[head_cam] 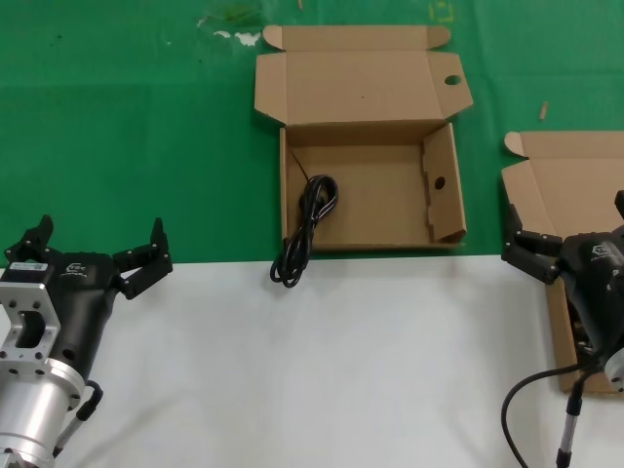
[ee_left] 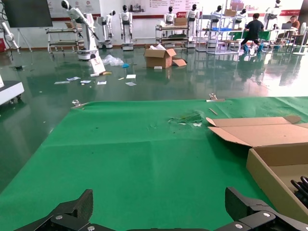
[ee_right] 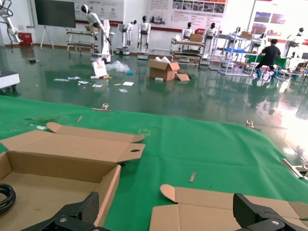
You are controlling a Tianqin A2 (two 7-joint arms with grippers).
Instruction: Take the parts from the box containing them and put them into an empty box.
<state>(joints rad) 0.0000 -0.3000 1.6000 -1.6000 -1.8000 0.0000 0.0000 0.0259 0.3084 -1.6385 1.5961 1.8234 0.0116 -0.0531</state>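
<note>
The surface [head_cam: 127, 127] is green at the top of the frame, white below. At upper centre the holed box [head_cam: 370, 210] lies open, the black cable [head_cam: 307, 229] draped over its front left wall, half inside, half outside. The second box [head_cam: 570, 185] sits at the right edge. Left hand [head_cam: 97, 255] at lower left and right hand [head_cam: 575, 234] over the second box both hang spread open, holding nothing.

cable [head_cam: 304, 229]: plain black
middle box [head_cam: 375, 195]: brown cardboard, unprinted
right-hand box [head_cam: 570, 171]: same brown cardboard
cloth [head_cam: 127, 146]: solid green, a few pale specks
table front [head_cam: 341, 361]: plain white
left gripper [head_cam: 97, 255]: black fingers, silver wrist
right gripper [head_cam: 575, 258]: black
</note>
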